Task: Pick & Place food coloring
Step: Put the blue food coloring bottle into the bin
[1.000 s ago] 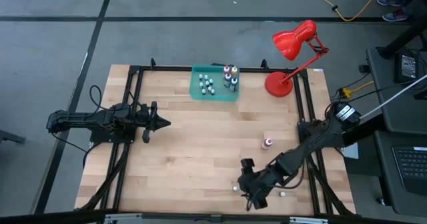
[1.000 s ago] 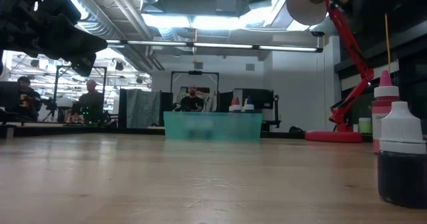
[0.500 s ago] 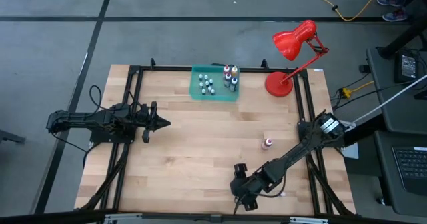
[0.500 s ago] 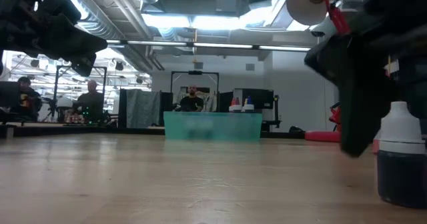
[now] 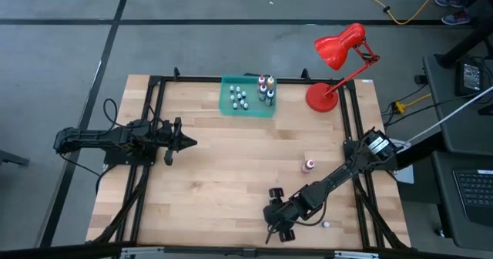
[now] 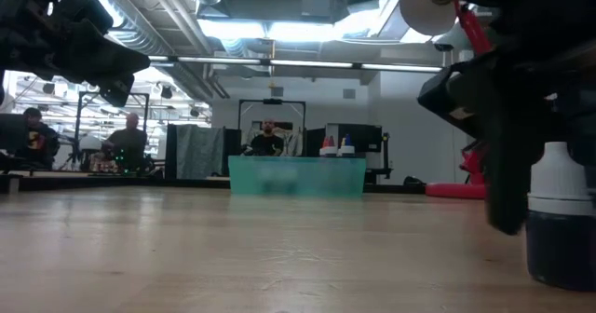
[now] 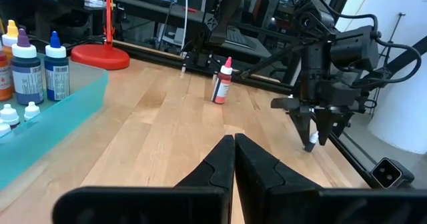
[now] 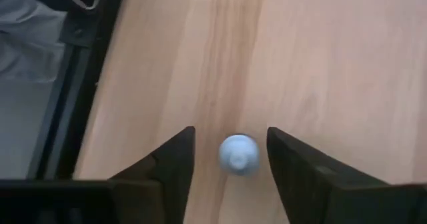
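From above, the wooden bench (image 5: 231, 174) carried a teal tray (image 5: 248, 97) at its far edge, holding most of the food coloring (image 5: 266, 88): a few taller coloured bottles and a cluster of small pale ones. A red desk lamp (image 5: 337, 58) stood just beside the tray, at the far right corner. One pink bottle (image 5: 309, 166) stood alone on the open wood, well apart from the tray. The left gripper (image 5: 185, 142) waited over the left side of the bench, its jaws pressed together. The right gripper (image 5: 271, 228) reached down near the front edge, and another small pale bottle (image 5: 326, 225) sat near it.

At table height, a small dark-bodied bottle (image 6: 562, 220) with a white cap stood at the near right, with the right arm's dark bulk directly beside it. The tray showed far across the bench, and people sat in the room behind.

From the left wrist, that arm's own jaws met in a closed point. Across the bench the right gripper (image 7: 319, 129) pointed down at a slant, a white bottle (image 7: 313, 141) at its tips.

From the right wrist, the jaws stood apart on either side of a white cap (image 8: 238, 155), not touching it.
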You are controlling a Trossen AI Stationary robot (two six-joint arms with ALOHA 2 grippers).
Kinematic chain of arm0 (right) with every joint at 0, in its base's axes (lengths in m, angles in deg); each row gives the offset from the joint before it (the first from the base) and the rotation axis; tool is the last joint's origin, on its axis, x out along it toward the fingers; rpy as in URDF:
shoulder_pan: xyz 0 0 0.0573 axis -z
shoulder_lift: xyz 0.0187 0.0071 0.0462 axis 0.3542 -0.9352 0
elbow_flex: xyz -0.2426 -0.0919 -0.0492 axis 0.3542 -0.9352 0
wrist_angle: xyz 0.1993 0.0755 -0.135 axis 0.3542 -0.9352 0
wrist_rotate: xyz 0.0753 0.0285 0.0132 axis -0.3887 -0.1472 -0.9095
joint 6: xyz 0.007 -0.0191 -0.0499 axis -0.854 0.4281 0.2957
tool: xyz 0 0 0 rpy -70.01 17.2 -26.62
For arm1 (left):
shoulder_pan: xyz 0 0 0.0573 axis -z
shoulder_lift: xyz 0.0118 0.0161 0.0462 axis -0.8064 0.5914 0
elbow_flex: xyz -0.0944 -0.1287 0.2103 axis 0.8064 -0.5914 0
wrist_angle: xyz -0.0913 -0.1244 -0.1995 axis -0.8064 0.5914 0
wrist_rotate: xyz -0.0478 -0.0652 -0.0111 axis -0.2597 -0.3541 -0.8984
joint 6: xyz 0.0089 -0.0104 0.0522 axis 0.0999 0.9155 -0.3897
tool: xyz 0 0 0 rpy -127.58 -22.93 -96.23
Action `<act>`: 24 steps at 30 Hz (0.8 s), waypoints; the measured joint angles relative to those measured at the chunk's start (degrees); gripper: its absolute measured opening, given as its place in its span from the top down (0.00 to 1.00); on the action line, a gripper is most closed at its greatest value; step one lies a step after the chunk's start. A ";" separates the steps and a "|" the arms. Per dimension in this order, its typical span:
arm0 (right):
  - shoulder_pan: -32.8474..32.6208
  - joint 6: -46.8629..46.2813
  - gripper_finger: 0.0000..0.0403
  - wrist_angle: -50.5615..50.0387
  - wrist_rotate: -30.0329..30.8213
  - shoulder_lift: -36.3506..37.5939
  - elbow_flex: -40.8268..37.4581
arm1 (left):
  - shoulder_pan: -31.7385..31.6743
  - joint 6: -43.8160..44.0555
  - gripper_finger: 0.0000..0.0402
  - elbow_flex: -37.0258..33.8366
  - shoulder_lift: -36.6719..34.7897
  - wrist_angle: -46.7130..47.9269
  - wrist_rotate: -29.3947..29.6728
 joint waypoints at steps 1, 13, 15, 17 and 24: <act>0.00 0.01 0.55 0.01 -0.78 0.00 -0.01 | 0.00 0.00 0.98 0.00 0.00 0.00 0.00; 0.00 0.04 0.71 0.00 -2.12 0.00 0.00 | 0.01 0.00 0.97 0.00 0.00 0.00 0.00; 0.00 0.02 0.74 0.04 -2.12 0.00 0.00 | -0.01 0.00 0.98 0.00 0.00 0.00 0.00; 0.07 0.23 0.77 -0.02 -2.30 0.00 0.08 | 0.01 0.00 0.98 0.00 0.00 0.01 0.00; 3.14 5.64 0.79 -3.03 -5.31 0.09 5.68 | 0.01 0.01 0.99 0.00 0.00 0.02 0.00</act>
